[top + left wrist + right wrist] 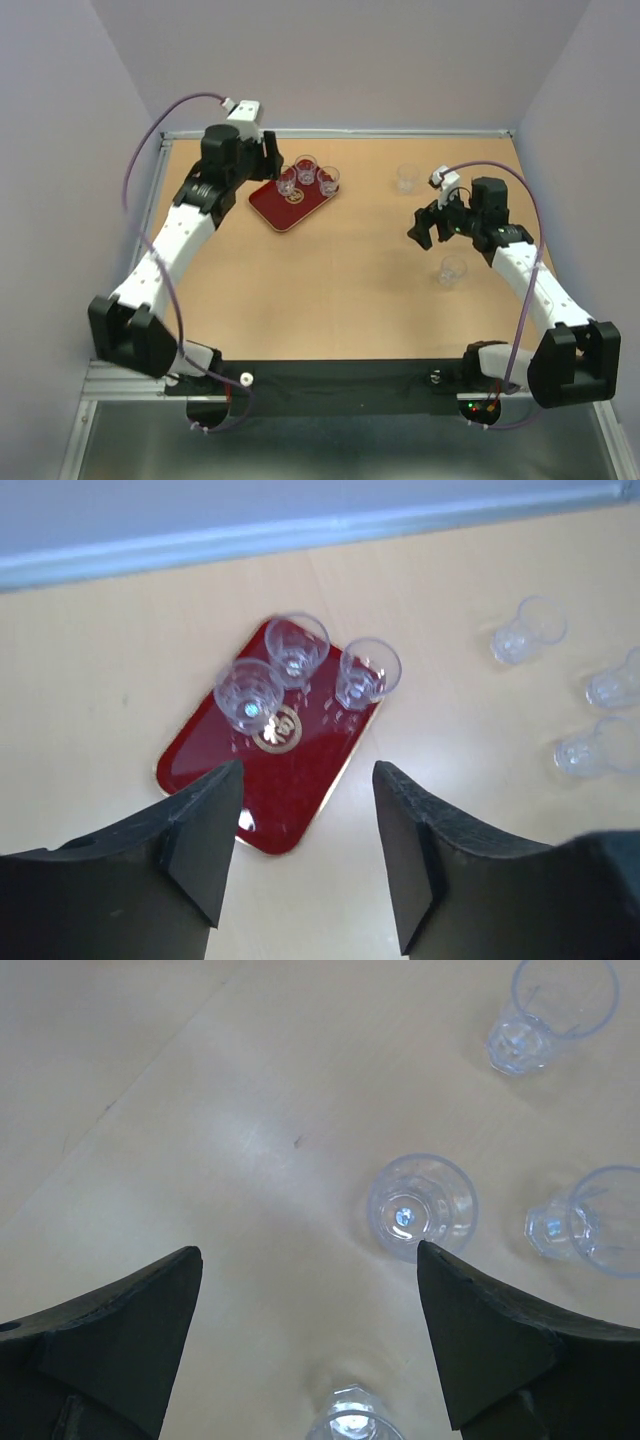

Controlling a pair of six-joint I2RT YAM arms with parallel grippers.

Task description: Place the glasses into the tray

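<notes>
The dark-red tray point(285, 212) lies at the back left of the table, with three clear glasses point(305, 168) standing on its far half. In the left wrist view the tray point(290, 790) and its glasses point(296, 645) lie just ahead. My left gripper point(268, 162) is open and empty, hovering above the tray's near end point(308, 772). More glasses stand on the table at the right point(406, 178), point(452, 270). My right gripper point(432, 228) is open and empty above several of them point(310, 1250). One glass point(421, 1206) is beside its right fingertip and another point(352, 1426) is low between the fingers.
A metal rail point(340, 132) and grey walls bound the table at the back and sides. Purple cables loop off both arms. Three loose glasses point(528, 630) show at the right edge of the left wrist view.
</notes>
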